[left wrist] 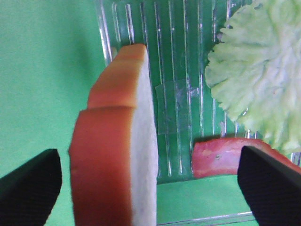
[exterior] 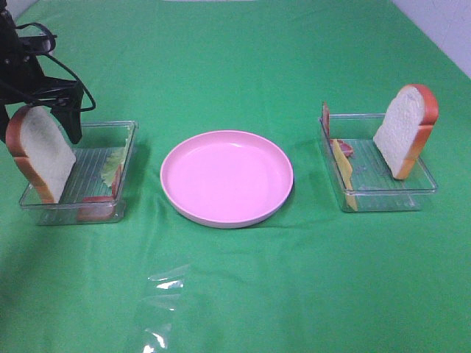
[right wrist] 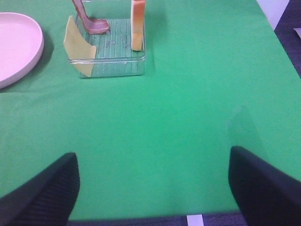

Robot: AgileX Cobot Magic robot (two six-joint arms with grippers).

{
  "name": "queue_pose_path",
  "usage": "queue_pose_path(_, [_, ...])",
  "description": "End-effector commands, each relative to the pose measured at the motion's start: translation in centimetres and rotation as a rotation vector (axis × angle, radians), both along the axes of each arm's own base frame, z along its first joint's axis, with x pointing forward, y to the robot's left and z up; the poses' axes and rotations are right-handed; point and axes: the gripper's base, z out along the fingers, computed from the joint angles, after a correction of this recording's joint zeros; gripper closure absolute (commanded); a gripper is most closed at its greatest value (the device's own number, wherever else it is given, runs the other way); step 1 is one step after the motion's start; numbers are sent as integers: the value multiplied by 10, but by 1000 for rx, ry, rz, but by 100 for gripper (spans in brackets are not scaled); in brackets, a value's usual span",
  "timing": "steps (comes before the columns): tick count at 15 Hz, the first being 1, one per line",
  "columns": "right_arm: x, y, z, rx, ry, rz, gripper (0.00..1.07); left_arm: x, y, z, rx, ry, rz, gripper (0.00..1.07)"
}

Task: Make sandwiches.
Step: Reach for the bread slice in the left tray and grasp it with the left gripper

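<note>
Left gripper [left wrist: 149,186] jaws spread around the bread slice [left wrist: 117,141]
Nothing pinched yet. The slice stands upright in the tray [left wrist: 178,94] left of the pink plate [exterior: 227,179]. Looks light and stiff, so I'd squeeze its flat faces. Right gripper [right wrist: 155,186] gapes, empty.

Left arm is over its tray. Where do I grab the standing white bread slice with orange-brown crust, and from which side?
Come down from above and pinch the bread slice across its two flat faces, below the top crust. It stands on edge, leaning in the clear plastic tray, so its thin width should fit the left gripper's open jaws.
</note>
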Motion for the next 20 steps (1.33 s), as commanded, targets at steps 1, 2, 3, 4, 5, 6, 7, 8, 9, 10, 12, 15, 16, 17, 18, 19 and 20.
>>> queue_pose_path(1, [-1, 0, -1, -6, -18, 4, 23, -7, -1, -3, 14, 87, -9, 32])
queue_pose_path(2, [-1, 0, -1, -6, -18, 4, 23, -7, -1, -3, 14, 94, -10, 40])
queue_pose_path(3, [-1, 0, -1, -6, -18, 4, 23, -8, -1, -3, 14, 98, -10, 45])
queue_pose_path(4, [-1, 0, -1, -6, -18, 4, 23, -8, -1, -3, 14, 101, -10, 53])
queue_pose_path(5, [-1, 0, -1, -6, -18, 4, 23, -8, -1, -3, 14, 99, -10, 58])
queue_pose_path(6, [-1, 0, -1, -6, -18, 4, 23, -8, -1, -3, 14, 99, -10, 60])
queue_pose_path(7, [-1, 0, -1, -6, -18, 4, 23, -8, 0, -3, 17, 98, -11, 60])
queue_pose_path(8, [-1, 0, -1, -6, -18, 4, 23, -8, 1, -3, 37, 99, -13, 60])
queue_pose_path(9, [-1, 0, -1, -6, -18, 4, 23, -8, 2, -3, 45, 98, -12, 60])
queue_pose_path(10, [-1, 0, -1, -6, -18, 4, 23, -8, 3, -3, 48, 98, -13, 60])
queue_pose_path(12, [-1, 0, -1, -6, -18, 4, 23, -9, 2, -3, 47, 106, -13, 60])
queue_pose_path(15, [-1, 0, -1, -6, -18, 4, 23, -9, 2, -3, 37, 108, -11, 86])
queue_pose_path(16, [-1, 0, -1, -6, -18, 4, 23, -9, 2, -3, 37, 108, -11, 95])
queue_pose_path(17, [-1, 0, -1, -6, -18, 4, 23, -9, 2, -3, 37, 108, -11, 102])
queue_pose_path(18, [-1, 0, -1, -6, -18, 4, 23, -9, 1, -3, 35, 108, -12, 107])
queue_pose_path(19, [-1, 0, -1, -6, -18, 4, 23, -9, 1, -3, 32, 109, -12, 107])
queue_pose_path(20, [-1, 0, -1, -6, -18, 4, 23, -9, 1, -3, 28, 109, -11, 107])
